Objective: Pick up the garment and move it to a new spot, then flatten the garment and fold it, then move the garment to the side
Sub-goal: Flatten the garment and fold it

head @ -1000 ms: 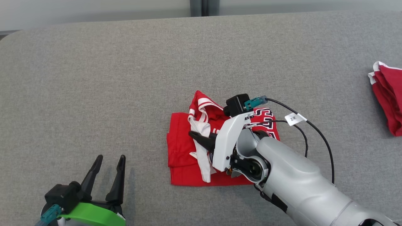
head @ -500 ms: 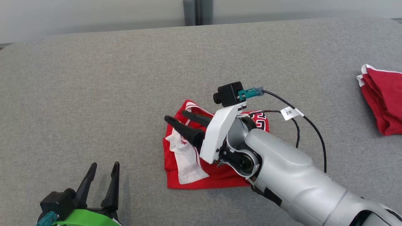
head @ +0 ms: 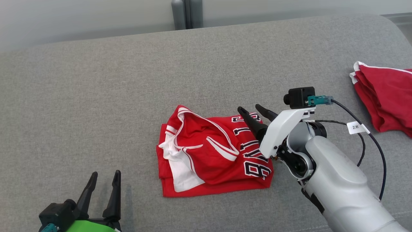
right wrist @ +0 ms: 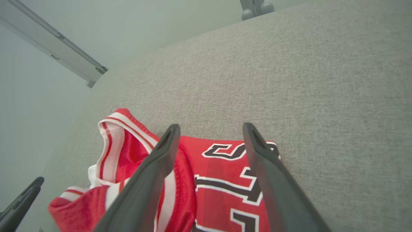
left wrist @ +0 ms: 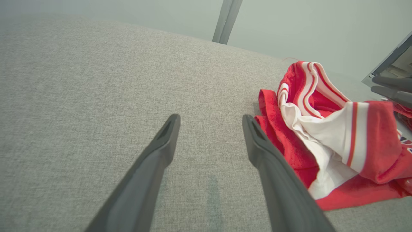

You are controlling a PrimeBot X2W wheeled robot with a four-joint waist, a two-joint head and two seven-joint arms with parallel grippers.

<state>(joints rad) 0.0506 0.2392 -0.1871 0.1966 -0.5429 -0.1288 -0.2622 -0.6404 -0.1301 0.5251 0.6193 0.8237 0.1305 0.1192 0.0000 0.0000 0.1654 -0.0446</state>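
The shirt lies bunched in the middle of the table, roughly folded. The right gripper over its lettered edge and the left gripper, well apart from it, both have jaws apart, empty. Pinching only the loose top layer (white lining showing) could undo the fold; another red garment occupies the right side

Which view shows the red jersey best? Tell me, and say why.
The head view: nearly the whole red jersey lies in frame, crumpled. The left wrist view catches its white-striped end, cropped at the right; the right wrist view, its lettered part, cropped below.
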